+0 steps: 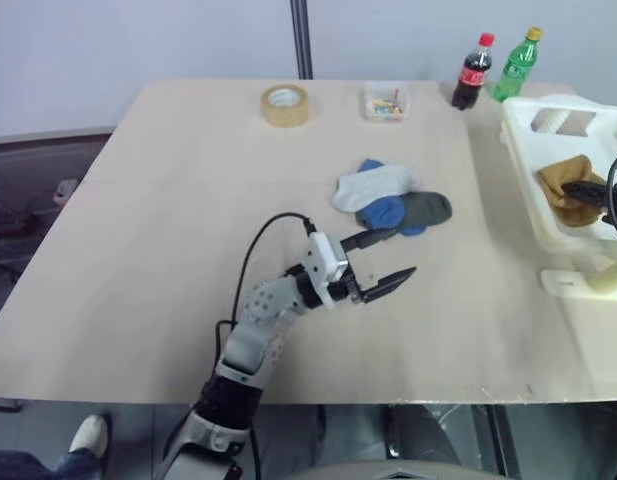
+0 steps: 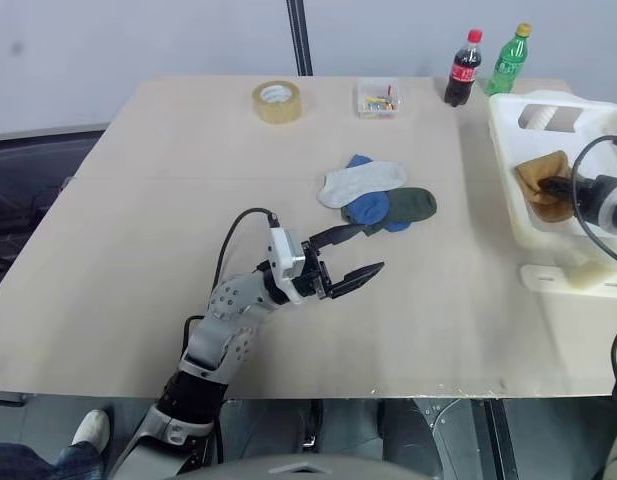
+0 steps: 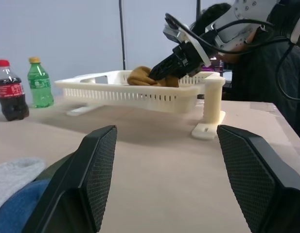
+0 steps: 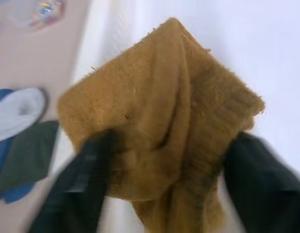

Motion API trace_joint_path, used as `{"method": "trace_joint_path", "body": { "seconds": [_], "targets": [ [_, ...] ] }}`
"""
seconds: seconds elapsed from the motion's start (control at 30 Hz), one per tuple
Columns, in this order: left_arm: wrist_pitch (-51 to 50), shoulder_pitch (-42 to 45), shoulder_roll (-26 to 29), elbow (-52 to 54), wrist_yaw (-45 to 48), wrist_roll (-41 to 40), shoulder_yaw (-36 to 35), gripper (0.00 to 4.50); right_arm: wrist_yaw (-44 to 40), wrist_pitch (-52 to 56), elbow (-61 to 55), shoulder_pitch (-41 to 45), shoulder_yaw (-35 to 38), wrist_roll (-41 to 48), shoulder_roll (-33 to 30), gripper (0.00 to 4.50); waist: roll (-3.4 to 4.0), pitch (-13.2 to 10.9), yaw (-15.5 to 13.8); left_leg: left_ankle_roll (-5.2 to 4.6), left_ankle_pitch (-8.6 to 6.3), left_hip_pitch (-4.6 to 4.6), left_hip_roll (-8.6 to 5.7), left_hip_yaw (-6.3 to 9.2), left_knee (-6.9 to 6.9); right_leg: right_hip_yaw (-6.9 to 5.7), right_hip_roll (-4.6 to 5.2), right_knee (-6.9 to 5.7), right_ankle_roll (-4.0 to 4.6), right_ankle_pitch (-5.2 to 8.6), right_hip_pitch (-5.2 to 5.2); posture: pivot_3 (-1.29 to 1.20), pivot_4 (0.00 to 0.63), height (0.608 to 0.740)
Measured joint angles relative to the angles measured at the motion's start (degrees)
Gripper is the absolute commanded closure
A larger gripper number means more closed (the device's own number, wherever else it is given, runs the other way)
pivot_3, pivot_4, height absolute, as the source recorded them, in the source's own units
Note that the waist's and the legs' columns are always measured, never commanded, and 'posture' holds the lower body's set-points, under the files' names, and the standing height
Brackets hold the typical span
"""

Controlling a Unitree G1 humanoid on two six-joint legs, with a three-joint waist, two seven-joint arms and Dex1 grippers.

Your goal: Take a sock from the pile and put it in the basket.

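The pile [image 1: 393, 200] of socks, pale grey, blue and dark green, lies in the middle of the table. My left gripper [image 1: 403, 252] hovers open just in front of it, fingers pointing right, with nothing between them. The cream-white basket [image 1: 518, 150] stands at the table's right edge. A mustard-yellow sock [image 1: 563, 180] lies bunched inside it. My right gripper [image 4: 167, 155] is over the basket, its fingers spread wide on either side of that sock [image 4: 159, 111].
Along the far edge stand a roll of tape [image 1: 285, 105], a small clear box of coloured bits [image 1: 385, 103], a cola bottle [image 1: 473, 72] and a green bottle [image 1: 515, 63]. A white plastic foot [image 1: 588, 282] juts out in front of the basket.
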State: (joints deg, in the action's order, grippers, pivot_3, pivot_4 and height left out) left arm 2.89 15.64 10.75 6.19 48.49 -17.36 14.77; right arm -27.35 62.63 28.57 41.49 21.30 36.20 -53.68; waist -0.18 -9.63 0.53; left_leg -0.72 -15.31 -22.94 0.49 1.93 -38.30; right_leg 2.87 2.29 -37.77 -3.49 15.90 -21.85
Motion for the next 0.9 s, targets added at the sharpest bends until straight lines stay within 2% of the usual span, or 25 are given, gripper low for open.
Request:
{"method": "trace_joint_path", "body": {
  "seconds": [0.17, 0.4, 0.57, 0.7, 0.8, 0.9],
  "targets": [
    [0.01, -0.13, 0.25, 0.03, -0.04, 0.19, -0.01, 1.01, -0.39, -3.83, -1.21, -1.32, 0.03, -2.66, -0.14, 0.28, 0.01, 0.0, 0.04, 0.0, 0.0, 0.04, -0.01, 0.01, 0.0, -0.03, -0.01, -0.07, 0.0, 0.0, 0.0, 0.0, 0.15, 0.74],
    [0.02, -0.14, 0.58, 0.01, 0.11, 0.26, -0.04, 1.01, -4.72, -10.67, -9.71, -6.61, 2.48, -3.76, -0.34, 0.28, 0.02, 0.0, 0.21, 0.0, 0.0, 0.07, 0.01, 0.0, -0.01, 0.0, -0.03, -0.1, 0.0, 0.0, 0.0, 0.0, 0.15, 0.74],
    [0.04, -0.16, 1.12, 0.02, 0.29, 0.22, -0.11, 1.01, -12.59, -12.72, -22.37, -13.36, 7.16, 2.86, 1.86, 0.28, 0.02, 0.0, 0.12, 0.0, 0.0, 0.07, 0.07, 0.06, -0.01, -0.05, -0.04, -0.1, 0.0, 0.0, 0.03, 0.0, 0.15, 0.74],
    [0.07, -0.31, 1.42, 0.03, 0.34, 0.18, -0.21, 1.01, -17.36, -11.27, -33.73, -22.69, 9.77, 10.6, 5.79, 0.28, 0.01, 0.0, -0.16, 0.0, 0.0, 0.05, 0.07, 0.12, -0.04, -0.1, -0.02, -0.1, -0.01, 0.0, 0.06, 0.0, 0.15, 0.74],
    [0.07, -0.85, 1.92, 0.01, 0.37, 0.17, -0.6, 1.01, -19.57, -10.81, -43.61, -30.17, 9.2, 15.9, 10.12, 0.28, 0.05, -0.01, -0.08, 0.0, 0.0, 0.08, 0.09, 0.11, -0.03, -0.08, -0.03, -0.11, -0.01, 0.0, 0.08, 0.0, 0.15, 0.74],
    [-0.13, -1.34, 2.09, 0.08, 0.41, -0.19, -0.68, 1.01, -21.07, -12.7, -50.34, -34.92, 7.62, 16.74, 11.81, 0.28, 0.04, -0.01, 0.12, 0.0, 0.0, 0.14, 0.09, 0.1, -0.05, -0.07, -0.02, -0.14, -0.02, 0.0, 0.12, 0.0, 0.15, 0.74]
  ]
}}
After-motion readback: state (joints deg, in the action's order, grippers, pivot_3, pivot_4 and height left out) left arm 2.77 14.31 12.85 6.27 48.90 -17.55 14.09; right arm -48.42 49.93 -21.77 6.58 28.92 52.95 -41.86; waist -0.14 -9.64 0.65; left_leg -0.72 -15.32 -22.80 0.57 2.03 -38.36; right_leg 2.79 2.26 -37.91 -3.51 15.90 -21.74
